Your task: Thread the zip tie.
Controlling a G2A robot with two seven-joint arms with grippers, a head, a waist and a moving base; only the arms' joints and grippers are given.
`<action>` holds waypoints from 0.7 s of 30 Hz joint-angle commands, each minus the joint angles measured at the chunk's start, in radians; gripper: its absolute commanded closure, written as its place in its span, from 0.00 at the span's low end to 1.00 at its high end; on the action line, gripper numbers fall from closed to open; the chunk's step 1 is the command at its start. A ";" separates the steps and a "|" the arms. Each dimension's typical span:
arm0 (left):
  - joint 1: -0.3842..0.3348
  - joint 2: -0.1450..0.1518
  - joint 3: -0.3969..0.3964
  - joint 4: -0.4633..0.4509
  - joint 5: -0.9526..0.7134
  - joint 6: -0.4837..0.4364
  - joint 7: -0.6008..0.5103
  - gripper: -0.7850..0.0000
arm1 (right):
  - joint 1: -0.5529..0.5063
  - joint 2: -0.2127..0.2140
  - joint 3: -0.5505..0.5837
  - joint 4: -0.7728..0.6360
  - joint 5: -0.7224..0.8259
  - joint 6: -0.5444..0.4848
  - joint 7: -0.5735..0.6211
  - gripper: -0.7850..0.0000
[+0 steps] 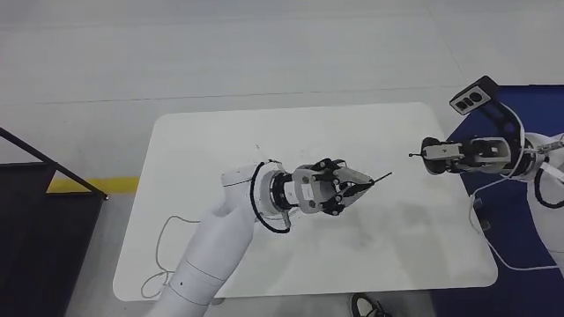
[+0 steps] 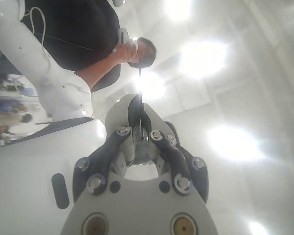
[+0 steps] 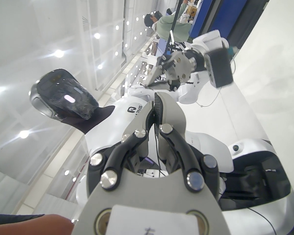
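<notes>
My left gripper (image 1: 363,187) hovers over the middle of the white table (image 1: 220,158), shut on a black zip tie (image 1: 381,178). Its straight end sticks out past the fingertips towards the other arm. The left wrist view shows the zip tie (image 2: 140,79) clamped between the pads of the left gripper (image 2: 139,99). My right gripper (image 1: 423,154) is a short gap away, facing the left one, with a small black piece (image 1: 412,154) at its tip. Its own view shows the right gripper (image 3: 154,96) shut on a thin black strand (image 3: 157,145). Whether both hold the same tie I cannot tell.
The table's right edge (image 1: 480,220) lies under the right arm, with blue floor (image 1: 529,291) and cables (image 1: 485,216) beyond it. A black barrier (image 1: 44,167) stands off the table's left side. Bare tabletop lies around both grippers.
</notes>
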 commanded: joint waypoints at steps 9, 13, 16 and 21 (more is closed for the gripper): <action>-0.020 -0.005 -0.004 -0.030 -0.306 0.135 0.297 1.00 | -0.015 0.005 0.022 -0.007 -0.044 -0.028 0.018 1.00; -0.020 -0.005 -0.004 -0.030 -0.306 0.135 0.297 1.00 | -0.015 0.005 0.022 -0.007 -0.044 -0.028 0.018 1.00; -0.020 -0.005 -0.004 -0.030 -0.306 0.135 0.297 1.00 | -0.015 0.005 0.022 -0.007 -0.044 -0.028 0.018 1.00; -0.020 -0.005 -0.004 -0.030 -0.306 0.135 0.297 1.00 | -0.015 0.005 0.022 -0.007 -0.044 -0.028 0.018 1.00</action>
